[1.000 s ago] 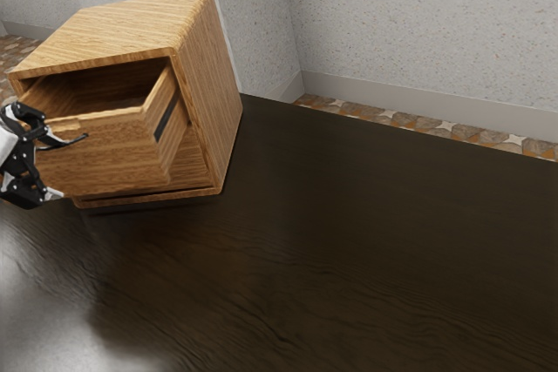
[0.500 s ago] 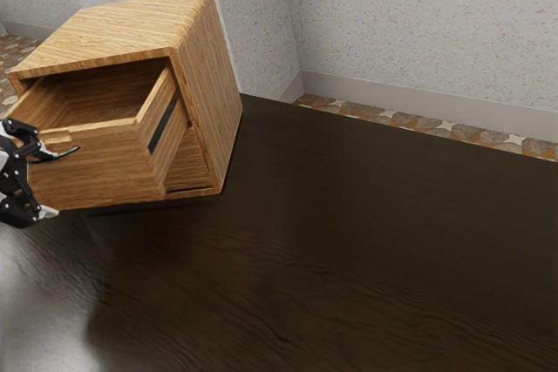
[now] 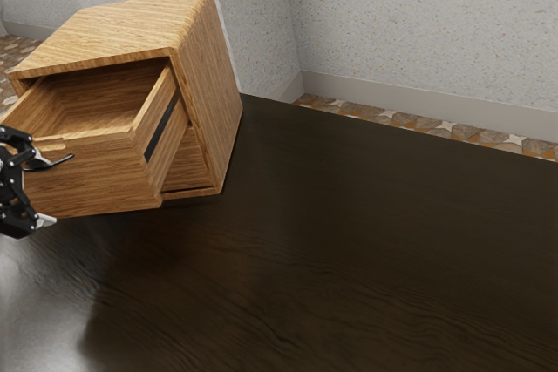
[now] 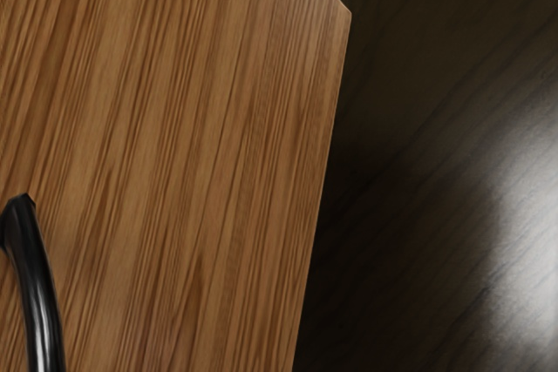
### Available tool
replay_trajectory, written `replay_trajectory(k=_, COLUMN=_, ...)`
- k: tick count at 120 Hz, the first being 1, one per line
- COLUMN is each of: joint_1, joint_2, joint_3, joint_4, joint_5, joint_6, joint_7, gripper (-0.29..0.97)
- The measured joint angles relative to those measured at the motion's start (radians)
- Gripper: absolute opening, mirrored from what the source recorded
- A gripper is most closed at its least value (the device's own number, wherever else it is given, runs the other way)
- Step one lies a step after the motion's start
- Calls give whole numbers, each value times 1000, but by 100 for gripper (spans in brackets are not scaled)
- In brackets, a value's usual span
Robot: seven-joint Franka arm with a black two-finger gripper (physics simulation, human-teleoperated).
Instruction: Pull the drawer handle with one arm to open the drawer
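At the far edge of the exterior view's left, the black gripper [image 3: 16,182] sits right against the front panel of the drawer [image 3: 96,172]. It is cut off by the frame there, so I cannot tell whether it is clamped on anything or spread apart. The wrist view looks straight onto that panel, and the dark curved handle [image 4: 35,302] shows close under the hand, running roughly along the wood grain. The handle's long axis therefore lies across the direction of travel. The drawer stands well out of the wooden cabinet [image 3: 205,67], with its bare inside showing from above and a dark slot visible along its side. Its sliding line runs from the cabinet's mouth toward the exterior view's front and a little left, and that is the relation that matters. The gripper is on the outer side of the front panel, with the cabinet beyond the drawer toward the exterior view's back and slightly right. Any further pull would have to go straight away from the cabinet along that line, since a slanted pull could jam the drawer in its opening. Judging by how much of the box is exposed, the opening looks largely done. Further to the exterior view's right are the dark counter [image 3: 349,259] and the pale wall [image 3: 418,15].
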Motion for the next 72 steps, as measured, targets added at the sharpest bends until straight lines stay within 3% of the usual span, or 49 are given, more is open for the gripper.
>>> replay_trajectory(k=16, joint_1=21, joint_2=4, joint_3=-35, joint_4=-2, joint_5=-6, joint_6=0, joint_7=-30, gripper=63)
replay_trajectory(k=62, joint_1=96, joint_2=-6, joint_3=-102, joint_4=-31, joint_5=-42, joint_6=-6, joint_7=-90, gripper=67)
replay_trajectory(k=66, joint_1=113, joint_2=2, joint_3=-147, joint_4=28, joint_5=-54, joint_6=-20, joint_7=-90, gripper=67)
replay_trajectory(k=72, joint_1=174, joint_2=35, joint_3=-363, joint_4=262, joint_5=-77, joint_6=-97, joint_7=-88, gripper=67)
